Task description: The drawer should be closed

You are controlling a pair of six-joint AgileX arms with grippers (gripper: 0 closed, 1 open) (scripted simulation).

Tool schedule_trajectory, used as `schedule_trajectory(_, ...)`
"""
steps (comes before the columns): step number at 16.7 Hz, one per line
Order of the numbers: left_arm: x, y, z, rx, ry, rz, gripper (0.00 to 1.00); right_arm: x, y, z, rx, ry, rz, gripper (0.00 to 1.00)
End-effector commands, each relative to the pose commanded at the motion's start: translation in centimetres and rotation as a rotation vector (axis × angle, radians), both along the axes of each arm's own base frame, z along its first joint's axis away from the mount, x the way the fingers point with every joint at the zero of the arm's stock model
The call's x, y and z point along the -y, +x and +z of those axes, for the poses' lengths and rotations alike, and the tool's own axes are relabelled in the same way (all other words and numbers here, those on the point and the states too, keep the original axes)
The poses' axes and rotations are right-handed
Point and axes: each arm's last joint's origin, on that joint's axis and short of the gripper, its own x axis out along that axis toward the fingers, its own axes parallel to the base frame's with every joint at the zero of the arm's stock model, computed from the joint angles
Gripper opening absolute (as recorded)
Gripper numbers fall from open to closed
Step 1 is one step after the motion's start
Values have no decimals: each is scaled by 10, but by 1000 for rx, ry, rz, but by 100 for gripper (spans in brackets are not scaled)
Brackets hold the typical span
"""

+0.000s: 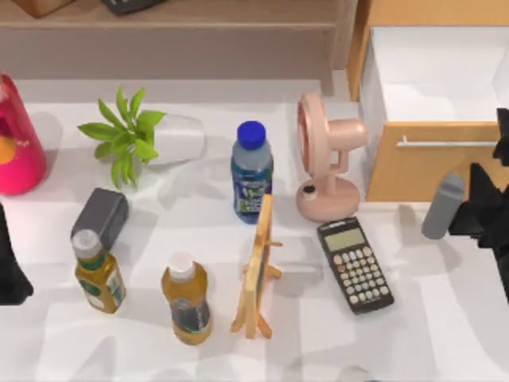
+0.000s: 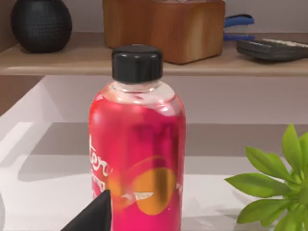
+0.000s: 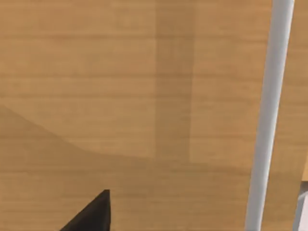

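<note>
The drawer [image 1: 440,172] stands pulled out at the table's back right. Its white inside [image 1: 445,79] is open to view, and a thin silver bar handle [image 1: 449,144] runs across the light-brown front panel. My right gripper [image 1: 482,208] hovers at the right edge, just in front of that panel and below the handle. In the right wrist view the wooden front panel [image 3: 120,96] is very close, with the handle [image 3: 269,120] crossing it. My left gripper [image 1: 9,267] is parked at the table's left edge.
A grey cylinder [image 1: 442,207] lies right beside my right gripper. A calculator [image 1: 355,265], a pink fan [image 1: 326,163], a blue-capped bottle [image 1: 252,171], a small easel [image 1: 258,267] and a plant [image 1: 123,135] stand mid-table. A pink bottle [image 2: 137,159] faces the left wrist. The long shelf [image 1: 159,24] lines the back.
</note>
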Motion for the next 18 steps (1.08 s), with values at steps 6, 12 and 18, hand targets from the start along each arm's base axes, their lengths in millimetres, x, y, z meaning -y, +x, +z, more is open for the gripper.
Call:
schedule_trajectory(6,0,0,0,0,0,0,100,0,3,0,0,0,0,92)
schedule_trajectory(12,0,0,0,0,0,0,100,0,3,0,0,0,0,47)
schedule_trajectory(18,0,0,0,0,0,0,100,0,3,0,0,0,0,2)
